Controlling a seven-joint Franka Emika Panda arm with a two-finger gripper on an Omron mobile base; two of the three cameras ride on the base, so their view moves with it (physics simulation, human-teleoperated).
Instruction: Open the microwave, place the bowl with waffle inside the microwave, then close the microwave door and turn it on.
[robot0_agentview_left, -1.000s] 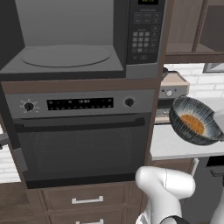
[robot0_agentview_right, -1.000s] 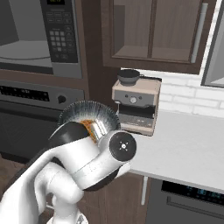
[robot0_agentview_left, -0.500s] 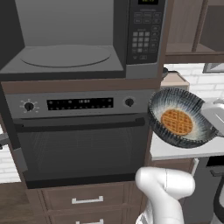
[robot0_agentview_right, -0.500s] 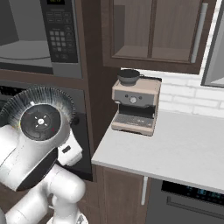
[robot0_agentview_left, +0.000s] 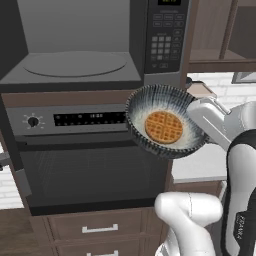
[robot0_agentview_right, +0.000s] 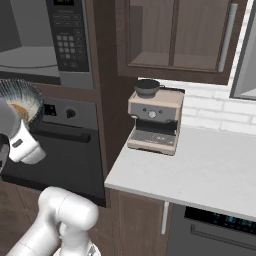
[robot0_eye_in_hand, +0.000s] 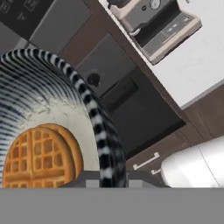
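Note:
The microwave (robot0_agentview_left: 75, 55) stands open, its grey inside and round turntable (robot0_agentview_left: 75, 64) bare, the keypad (robot0_agentview_left: 165, 40) to the right. A dark panel at the far left edge looks like the swung-open microwave door (robot0_agentview_left: 9, 35). The striped bowl (robot0_agentview_left: 150, 107) hangs in the air in front of the oven, below and right of the microwave's opening, tipped toward the camera with the waffle (robot0_agentview_left: 164, 127) inside. My gripper (robot0_agentview_left: 194, 119) is shut on the bowl's right rim. In the hand view the rim (robot0_eye_in_hand: 103, 131) runs down between the fingertips, the waffle (robot0_eye_in_hand: 39, 155) left of it.
A black oven (robot0_agentview_left: 75, 160) with knobs sits under the microwave, drawers (robot0_agentview_left: 100, 227) below it. To the right, a pale counter (robot0_agentview_right: 210, 165) carries a coffee machine (robot0_agentview_right: 154, 117) beneath wooden wall cabinets (robot0_agentview_right: 175, 35). My own white arm (robot0_agentview_left: 240, 165) rises at the right.
The arm has swung left, carrying the bowl from over the counter's edge to the front of the oven, nearer the microwave. The bowl now tips more toward the camera.

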